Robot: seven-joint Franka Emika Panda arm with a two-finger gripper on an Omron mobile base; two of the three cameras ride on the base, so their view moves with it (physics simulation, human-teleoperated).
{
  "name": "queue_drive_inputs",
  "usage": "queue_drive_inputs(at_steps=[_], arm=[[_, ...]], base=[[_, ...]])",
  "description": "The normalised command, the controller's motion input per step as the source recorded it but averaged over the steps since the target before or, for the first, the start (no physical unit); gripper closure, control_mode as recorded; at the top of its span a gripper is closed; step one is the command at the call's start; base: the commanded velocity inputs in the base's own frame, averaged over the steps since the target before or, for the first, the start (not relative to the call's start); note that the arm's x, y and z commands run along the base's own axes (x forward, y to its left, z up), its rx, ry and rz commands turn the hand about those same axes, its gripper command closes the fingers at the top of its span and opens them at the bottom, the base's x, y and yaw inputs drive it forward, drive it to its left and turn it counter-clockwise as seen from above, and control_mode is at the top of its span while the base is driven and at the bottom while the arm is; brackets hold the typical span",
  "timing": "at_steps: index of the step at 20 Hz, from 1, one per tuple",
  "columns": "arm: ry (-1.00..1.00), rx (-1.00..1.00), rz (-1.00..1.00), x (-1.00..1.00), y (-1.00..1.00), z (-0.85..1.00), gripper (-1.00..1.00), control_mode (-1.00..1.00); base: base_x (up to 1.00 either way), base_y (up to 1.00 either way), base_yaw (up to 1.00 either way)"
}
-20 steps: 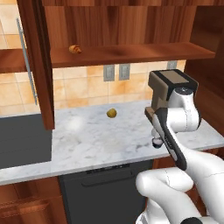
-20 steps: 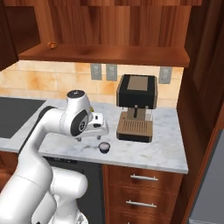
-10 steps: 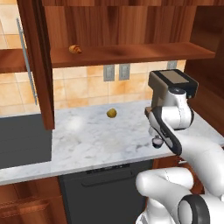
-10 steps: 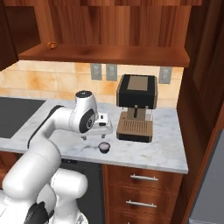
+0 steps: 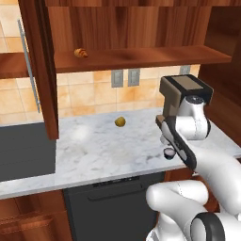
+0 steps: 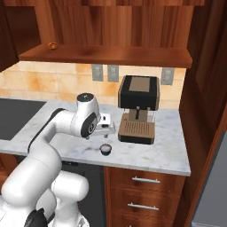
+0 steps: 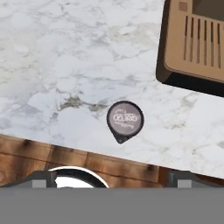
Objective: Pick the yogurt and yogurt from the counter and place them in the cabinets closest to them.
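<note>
- Jaws (image 6: pixel 107 126) stand wide apart, with nothing between them, pointing down over the desk (image 6: pixel 150 155)
- In the right base view the jaws hang just above and slightly behind a yogurt (image 6: pixel 105 149), a tiny dark cup with a light top, not touching it
- That yogurt sits upright on the marble near the front edge of the desk, in front of and to the left of the coffee machine (image 6: pixel 138 108)
- From the hand view the yogurt (image 7: pixel 125 119) appears from above: a round grey lid with printed lettering and a small pull tab pointing toward the desk edge; the dark fingertips (image 7: pixel 41 178) rise at the bottom, well apart on either side
- A corner of the coffee machine (image 7: pixel 194 43), its brown slotted drip tray in a dark frame, lies near the cup but apart from it
- In the left base view the yogurt (image 5: pixel 169 152) peeps out beside the white forearm, close to the machine (image 5: pixel 182 94)
- A yellow-brown ball (image 5: pixel 120 122) rests on the desk (image 5: pixel 94 150) nearer the tiled wall, well apart from the cup
- Above, the cabinet (image 5: pixel 40 66) has its door swung open, and a small brown croissant (image 5: pixel 80 53) lies on the inner shelf (image 5: pixel 141 57)
- Low drawers (image 6: pixel 144 193) with short silver handles sit under the desk
</note>
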Motion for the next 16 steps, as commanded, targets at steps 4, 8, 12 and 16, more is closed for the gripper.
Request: queue_drive_inputs(at_steps=[4, 8, 12, 16], arm=[[-0.05, 0.0, 0.0, 0.05, 0.0, -0.08, -1.0, -1.0], [-0.1, 0.0, 0.0, 0.05, -0.01, -0.07, -1.0, -1.0], [-0.13, -0.01, 0.0, 0.02, 0.0, -0.08, -1.0, -1.0], [-0.03, 0.0, 0.0, 0.0, 0.0, -0.01, -1.0, -1.0]], base=[[0.0, 0.0, 0.0], [0.0, 0.0, 0.0], [0.0, 0.0, 0.0], [0.0, 0.0, 0.0]])
